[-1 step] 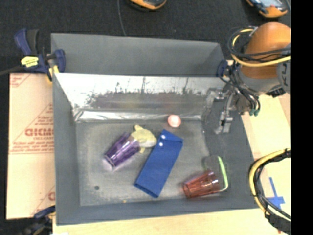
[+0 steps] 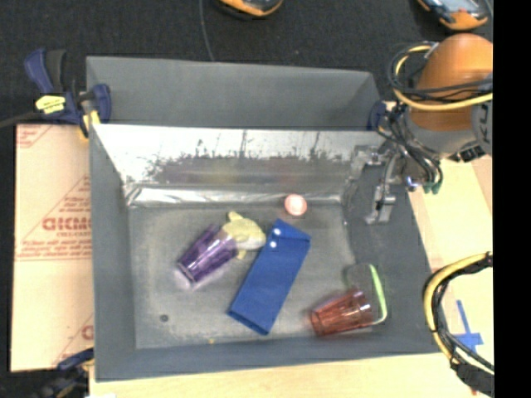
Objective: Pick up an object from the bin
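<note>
My gripper (image 2: 367, 204) hangs at the bin's right side, above the floor near the right wall, open with nothing between its fingers. A small pink ball (image 2: 295, 205) lies to its left by the back wall. Below the gripper, in the front right corner, a red translucent cup (image 2: 343, 313) lies on its side, with a grey piece with a green edge (image 2: 373, 283) touching it. A flat blue box (image 2: 270, 276) lies slantwise in the middle.
A purple translucent cup (image 2: 206, 255) lies on its side at centre left, with a pale yellow crumpled thing (image 2: 246, 232) at its mouth. The arm with its orange cover and cables comes in over the bin's right rim.
</note>
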### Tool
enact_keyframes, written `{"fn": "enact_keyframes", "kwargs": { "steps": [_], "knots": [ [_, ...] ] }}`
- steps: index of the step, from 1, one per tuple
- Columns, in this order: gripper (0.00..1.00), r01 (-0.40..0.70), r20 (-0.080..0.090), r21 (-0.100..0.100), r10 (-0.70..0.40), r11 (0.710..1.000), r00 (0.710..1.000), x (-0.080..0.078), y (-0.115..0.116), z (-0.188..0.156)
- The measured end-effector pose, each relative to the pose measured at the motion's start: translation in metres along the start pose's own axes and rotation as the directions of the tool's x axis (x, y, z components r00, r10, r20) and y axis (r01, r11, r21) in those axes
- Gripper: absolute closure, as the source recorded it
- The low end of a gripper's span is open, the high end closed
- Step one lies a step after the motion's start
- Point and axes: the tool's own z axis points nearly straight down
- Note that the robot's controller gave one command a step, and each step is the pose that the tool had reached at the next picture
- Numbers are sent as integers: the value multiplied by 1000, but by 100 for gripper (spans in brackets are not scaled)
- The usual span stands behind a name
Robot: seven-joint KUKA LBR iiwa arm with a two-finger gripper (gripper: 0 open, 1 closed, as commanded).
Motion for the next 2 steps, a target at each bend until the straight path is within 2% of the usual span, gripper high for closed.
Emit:
{"fn": "enact_keyframes", "kwargs": {
  "steps": [1,2],
  "knots": [
    [0,104,-1,0,-104,995,995,15,72,18],
    [0,75,3,1,-75,997,997,31,114,28]
  ]
}}
